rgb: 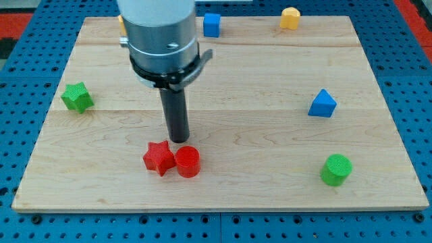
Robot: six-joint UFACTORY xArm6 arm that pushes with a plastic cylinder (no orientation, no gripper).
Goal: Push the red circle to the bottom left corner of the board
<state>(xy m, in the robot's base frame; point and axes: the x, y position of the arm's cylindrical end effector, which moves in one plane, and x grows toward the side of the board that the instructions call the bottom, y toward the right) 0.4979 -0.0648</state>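
I have no jaws to open or close, so their state does not apply; I work only with my tip [179,140], the lower end of a dark rod. The red circle [187,162] lies just below my tip, a little toward the view's right, near but perhaps not touching. The red star [158,158] touches the circle on its left side, below-left of my tip. I judge that I am in the approach step. The bottom left corner of the bench [40,192] is well apart to the left. The next move calls for going around to the circle's right side, because the star blocks the direct way.
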